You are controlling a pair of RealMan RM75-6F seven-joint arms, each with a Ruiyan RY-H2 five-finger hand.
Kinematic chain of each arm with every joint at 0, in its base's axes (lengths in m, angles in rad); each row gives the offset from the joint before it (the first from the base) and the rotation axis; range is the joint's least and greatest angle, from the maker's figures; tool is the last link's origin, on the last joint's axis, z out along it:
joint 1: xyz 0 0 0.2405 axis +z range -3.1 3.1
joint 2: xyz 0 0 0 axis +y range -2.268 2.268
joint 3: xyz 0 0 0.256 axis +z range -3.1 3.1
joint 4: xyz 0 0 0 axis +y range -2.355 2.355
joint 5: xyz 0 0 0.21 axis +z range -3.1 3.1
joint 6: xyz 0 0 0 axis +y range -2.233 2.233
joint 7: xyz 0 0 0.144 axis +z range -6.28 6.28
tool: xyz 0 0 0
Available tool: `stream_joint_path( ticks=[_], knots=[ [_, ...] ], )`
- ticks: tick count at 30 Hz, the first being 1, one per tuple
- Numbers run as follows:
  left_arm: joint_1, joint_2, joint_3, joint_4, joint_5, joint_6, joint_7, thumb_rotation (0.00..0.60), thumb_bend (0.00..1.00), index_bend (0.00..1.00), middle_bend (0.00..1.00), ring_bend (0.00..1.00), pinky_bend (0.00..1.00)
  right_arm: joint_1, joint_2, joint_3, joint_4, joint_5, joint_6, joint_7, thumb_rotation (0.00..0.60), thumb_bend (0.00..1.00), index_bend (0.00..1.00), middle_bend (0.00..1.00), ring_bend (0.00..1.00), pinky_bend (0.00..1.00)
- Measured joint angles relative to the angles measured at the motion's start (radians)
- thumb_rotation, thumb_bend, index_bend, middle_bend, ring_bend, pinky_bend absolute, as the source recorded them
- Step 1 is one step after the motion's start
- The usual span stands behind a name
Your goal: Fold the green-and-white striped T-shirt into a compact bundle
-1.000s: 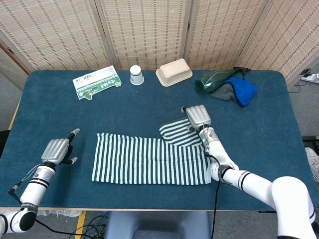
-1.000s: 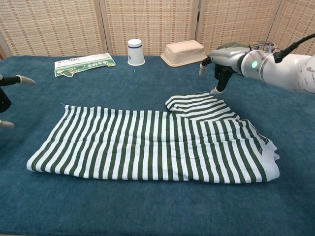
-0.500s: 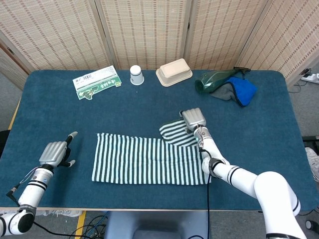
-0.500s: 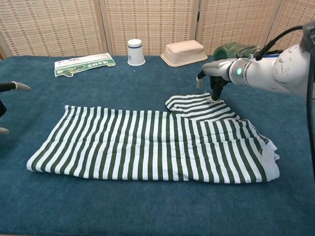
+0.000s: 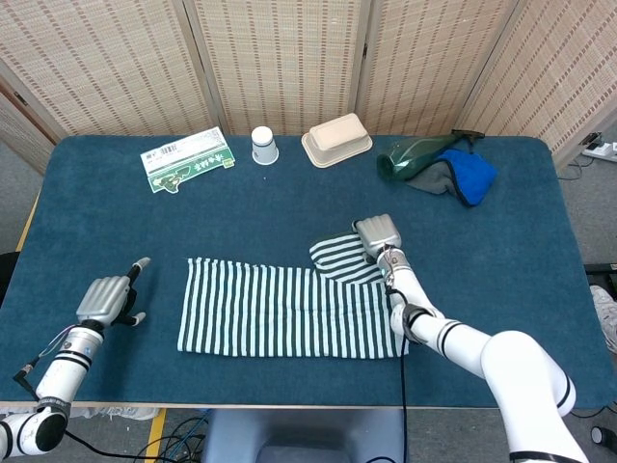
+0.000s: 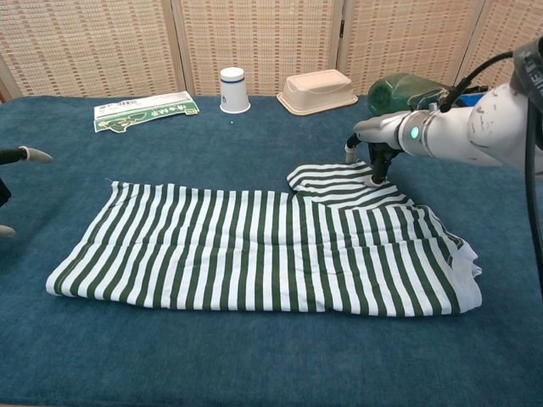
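Lowering since 1.0 s ago, right robot hand (image 6: 374, 151) is pressing fingertips onto the T-shirt (image 6: 263, 248) sleeve; left robot hand (image 5: 104, 299) is resting spread.

We see a desk (image 5: 116, 227) covered in blue cloth, backed by woven folding screens (image 5: 280, 58). Grey floor (image 5: 588, 222) shows at the right, with what may be a power strip (image 5: 603, 149) at the edge. Light is even.
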Motion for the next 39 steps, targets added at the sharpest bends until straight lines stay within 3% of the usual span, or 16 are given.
stream_joint_path(
  ticks=[17, 30, 39],
  knots=[
    [0.001, -0.004, -0.002, 0.000, 0.004, -0.004, 0.001, 0.600, 0.26, 0.00, 0.85, 0.78, 0.97, -0.045, -0.004, -0.010, -0.002, -0.110, 0.035, 0.109, 0.600, 0.36, 0.43, 0.92, 1.00, 1.00],
    [0.003, 0.000, -0.004, -0.005, 0.003, -0.001, 0.003, 0.600, 0.26, 0.00, 0.85, 0.78, 0.97, -0.083, -0.016, 0.022, 0.005, -0.248, 0.081, 0.220, 0.600, 0.46, 0.55, 0.93, 1.00, 1.00],
    [0.003, 0.006, -0.004, -0.014, 0.009, 0.000, 0.006, 0.600, 0.26, 0.00, 0.85, 0.78, 0.97, -0.149, 0.038, 0.021, -0.140, -0.414, 0.197, 0.302, 0.600, 0.46, 0.56, 0.93, 1.00, 1.00]
  ],
)
